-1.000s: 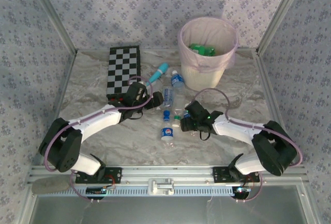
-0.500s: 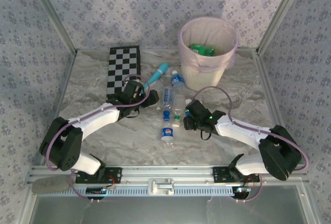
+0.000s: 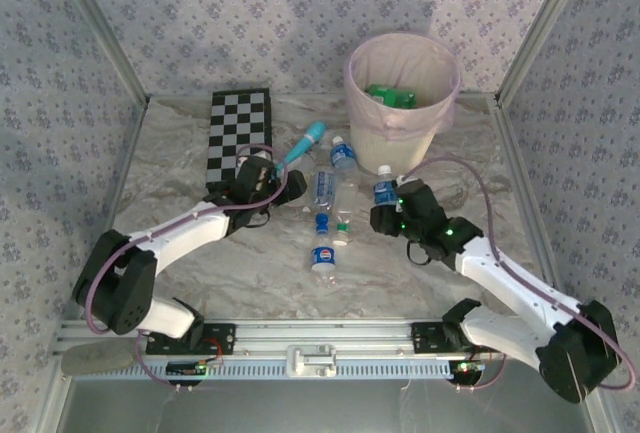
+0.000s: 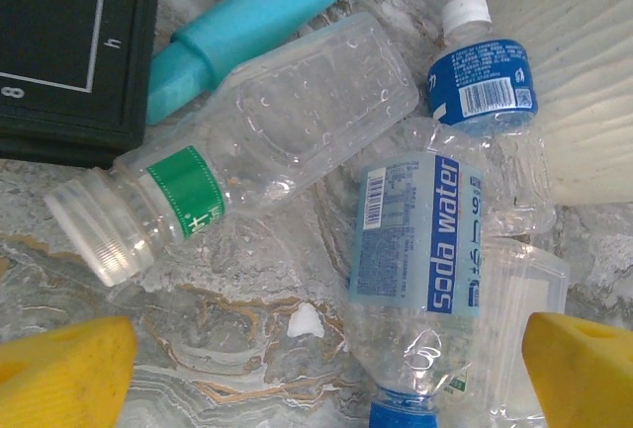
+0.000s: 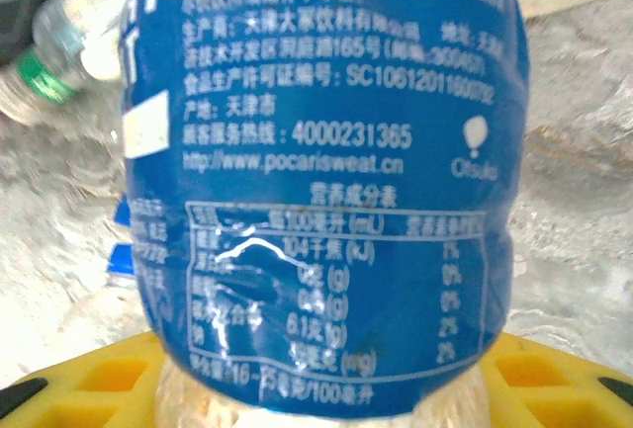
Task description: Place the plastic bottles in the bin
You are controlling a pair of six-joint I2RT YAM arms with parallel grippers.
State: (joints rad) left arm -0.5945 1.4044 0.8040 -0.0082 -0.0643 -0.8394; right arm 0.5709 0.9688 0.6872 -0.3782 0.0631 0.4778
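Right pincer (image 3: 386, 211) grasps a blue-label bottle (image 5: 316, 181) near the bin (image 3: 400, 128). Left pincer (image 4: 316, 364) hangs released over bottles (image 4: 267, 131) on the surface (image 3: 250, 273).

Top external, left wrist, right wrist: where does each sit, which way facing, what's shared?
Top external: above and behind the bases, looking down and forward over the table to the bin; both arms, left tool and right tool show.
Left wrist: looks down on lying bottles, the soda water bottle and teal wand; its yellow fingers at the bottom corners.
Right wrist: close on the blue-label bottle between its yellow fingers.
Shared: that bottle also shows in the top view.
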